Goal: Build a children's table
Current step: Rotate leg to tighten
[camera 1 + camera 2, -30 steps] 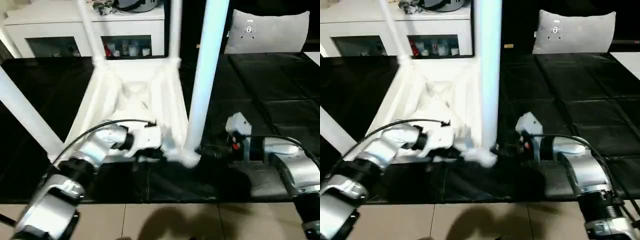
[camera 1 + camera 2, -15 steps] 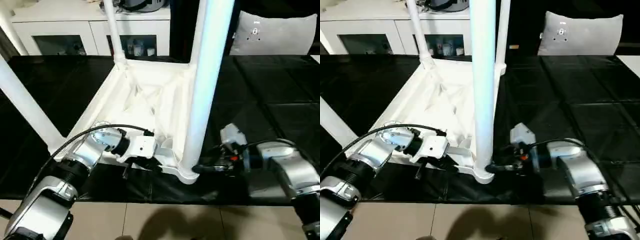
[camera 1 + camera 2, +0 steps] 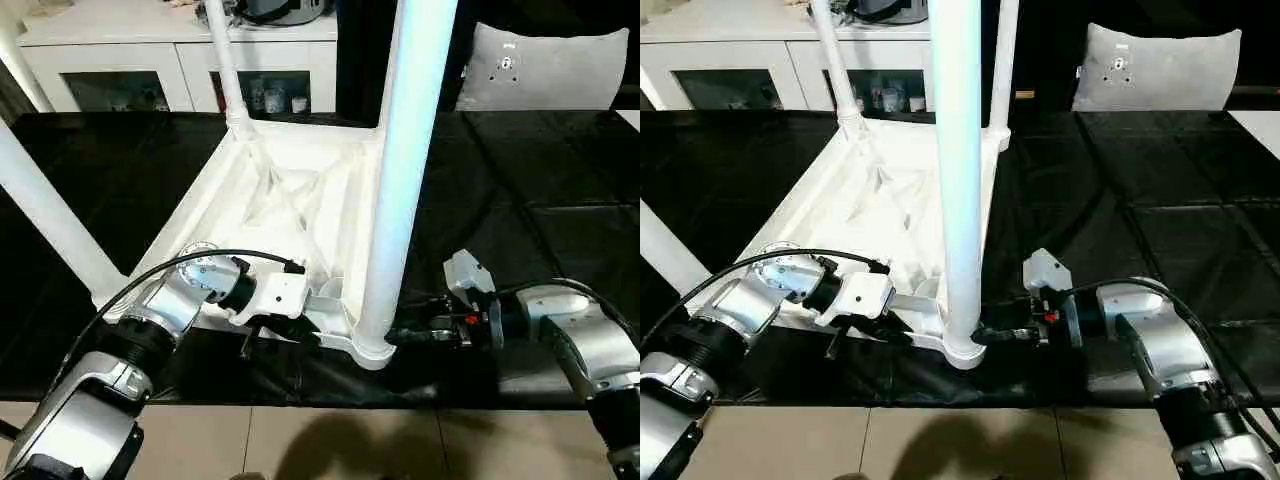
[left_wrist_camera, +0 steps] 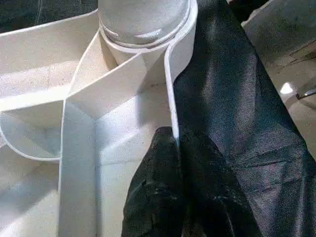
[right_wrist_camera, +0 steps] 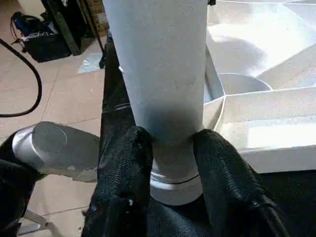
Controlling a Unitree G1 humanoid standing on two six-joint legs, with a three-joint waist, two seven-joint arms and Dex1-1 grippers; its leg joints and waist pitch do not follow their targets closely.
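Note:
The children's table lies upside down on the black mat, its ribbed white top [image 3: 290,190] facing up and its legs standing in the corner sockets. The near leg [image 3: 400,180] rises from the front right corner. My left gripper [image 3: 305,335] is shut on the top's front rim [image 4: 170,98] just beside that corner. My right gripper [image 3: 985,335] comes in from the right. Its fingers [image 5: 131,163] press on both sides of the near leg's base [image 5: 170,123]. Other legs stand at the far left [image 3: 225,60] and near left [image 3: 50,215].
A black mat [image 3: 540,200] covers the work table under the children's table and ends above pale tiles [image 3: 350,440] in front. A white cabinet [image 3: 150,40] stands at the back and a grey cushion [image 3: 540,70] at the back right. My left wrist [image 5: 49,148] sits close beside the near leg.
The children's table has shifted and turned. My right gripper has closed in from wide open onto the base of the near leg. The left gripper keeps its hold on the rim.

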